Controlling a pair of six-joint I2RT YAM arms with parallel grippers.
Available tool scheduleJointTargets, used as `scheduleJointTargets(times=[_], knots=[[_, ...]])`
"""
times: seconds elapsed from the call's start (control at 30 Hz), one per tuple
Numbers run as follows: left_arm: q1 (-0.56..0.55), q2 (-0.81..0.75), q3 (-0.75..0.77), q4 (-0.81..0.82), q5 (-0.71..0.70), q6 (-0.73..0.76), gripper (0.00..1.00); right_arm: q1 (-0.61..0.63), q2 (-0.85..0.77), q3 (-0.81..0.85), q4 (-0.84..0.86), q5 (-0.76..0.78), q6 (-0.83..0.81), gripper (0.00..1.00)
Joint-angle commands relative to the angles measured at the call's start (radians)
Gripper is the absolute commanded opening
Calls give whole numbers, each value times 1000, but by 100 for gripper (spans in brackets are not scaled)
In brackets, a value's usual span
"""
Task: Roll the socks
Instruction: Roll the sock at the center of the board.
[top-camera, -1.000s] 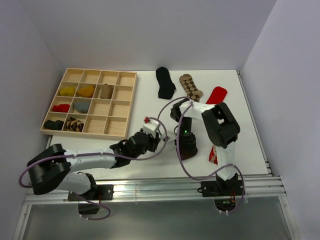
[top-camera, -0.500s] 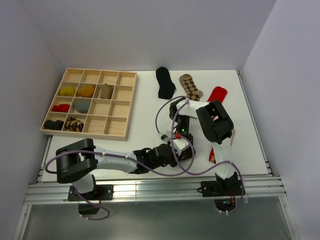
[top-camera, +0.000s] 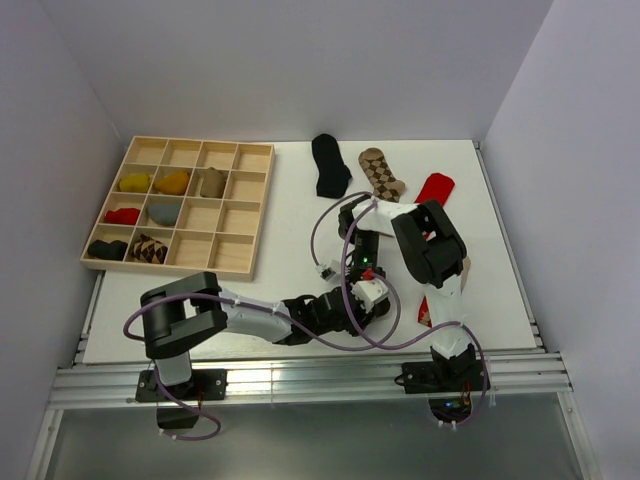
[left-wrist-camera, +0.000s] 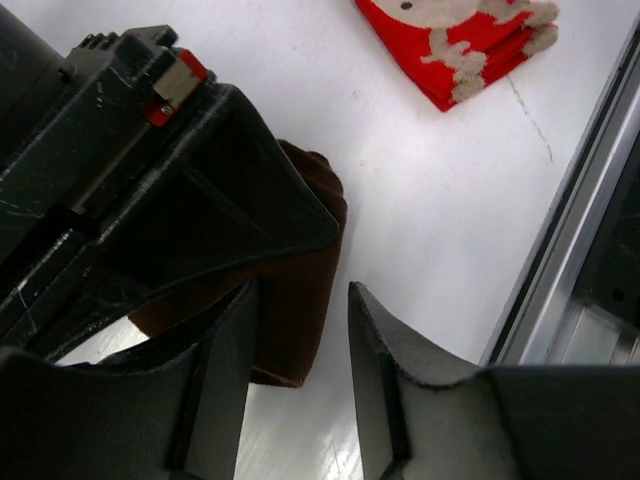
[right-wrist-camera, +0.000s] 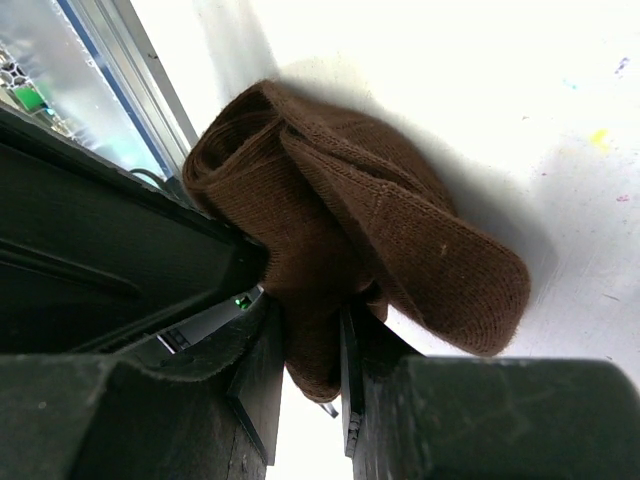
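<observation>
A dark brown sock (right-wrist-camera: 380, 230), partly bunched into a roll, lies on the white table near the front edge. My right gripper (right-wrist-camera: 312, 340) is shut on its lower fold. My left gripper (left-wrist-camera: 302, 300) is open right beside it, with the sock's edge (left-wrist-camera: 300, 290) lying between the fingertips and untouched. From above, both grippers (top-camera: 366, 290) meet over this sock and hide it. Other socks lie loose: a black one (top-camera: 328, 165), a brown argyle one (top-camera: 382, 173), a red one (top-camera: 433, 188), and a folded red one with a white figure (left-wrist-camera: 460, 40).
The pale wooden grid tray (top-camera: 165, 266) stands at the back left with several rolled socks in its cells. A metal rail (left-wrist-camera: 570, 250) runs along the table's front edge, close to both grippers. The right arm (top-camera: 430, 250) is folded over the table's right half.
The left arm swung right and toward the front edge, bringing its gripper up against the right gripper and the brown sock. Its jaws opened wider. The right gripper kept its hold.
</observation>
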Motion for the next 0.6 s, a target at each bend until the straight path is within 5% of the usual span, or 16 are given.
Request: scheduleJointTargets(times=[0.0, 0.3, 0.57], knots=[[26, 22, -3, 63, 39, -46, 44, 7, 24, 23, 143, -48, -8, 21], [69, 92, 3, 25, 122, -110, 6, -21, -22, 28, 186, -100, 24, 32], [86, 114, -21, 3, 141, -171, 0, -111, -129, 65, 258, -204, 95, 47]])
